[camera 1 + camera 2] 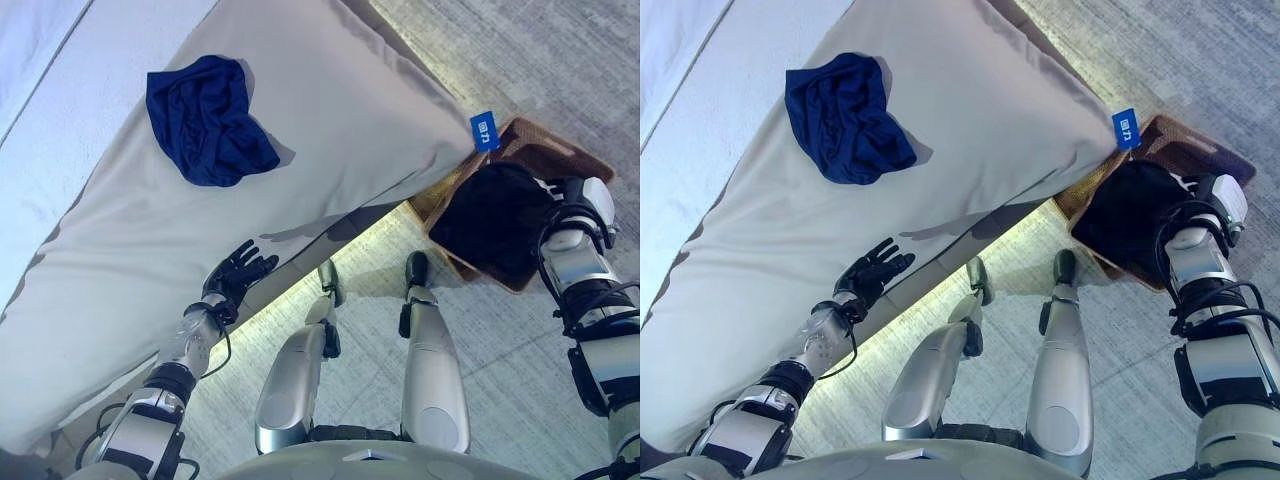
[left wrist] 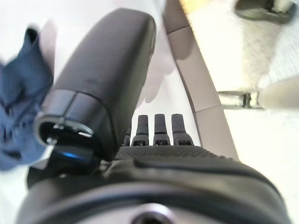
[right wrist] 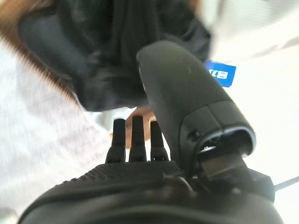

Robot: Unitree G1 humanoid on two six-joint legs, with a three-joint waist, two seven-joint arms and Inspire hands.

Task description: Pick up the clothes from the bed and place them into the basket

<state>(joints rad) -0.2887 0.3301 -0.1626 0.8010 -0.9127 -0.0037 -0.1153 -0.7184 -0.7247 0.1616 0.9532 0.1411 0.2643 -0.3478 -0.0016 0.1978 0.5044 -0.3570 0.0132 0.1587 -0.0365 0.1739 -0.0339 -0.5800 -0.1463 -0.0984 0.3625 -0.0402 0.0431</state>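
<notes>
A crumpled dark blue garment (image 1: 210,120) lies on the beige bed cover (image 1: 330,120), far from both hands. My left hand (image 1: 238,272) rests open at the bed's near edge, fingers spread, well short of the blue garment (image 2: 21,107). A black garment (image 1: 495,215) lies heaped in the brown wicker basket (image 1: 550,150) on the floor at the bed's corner. My right hand (image 1: 560,195) hovers at the basket over the black garment (image 3: 107,56), its fingers (image 3: 136,135) straight and holding nothing.
A blue tag (image 1: 484,131) marks the bed corner just above the basket. Grey carpet (image 1: 520,360) runs along the bed's near side and round the basket. A pale sheet (image 1: 40,60) covers the far left of the bed.
</notes>
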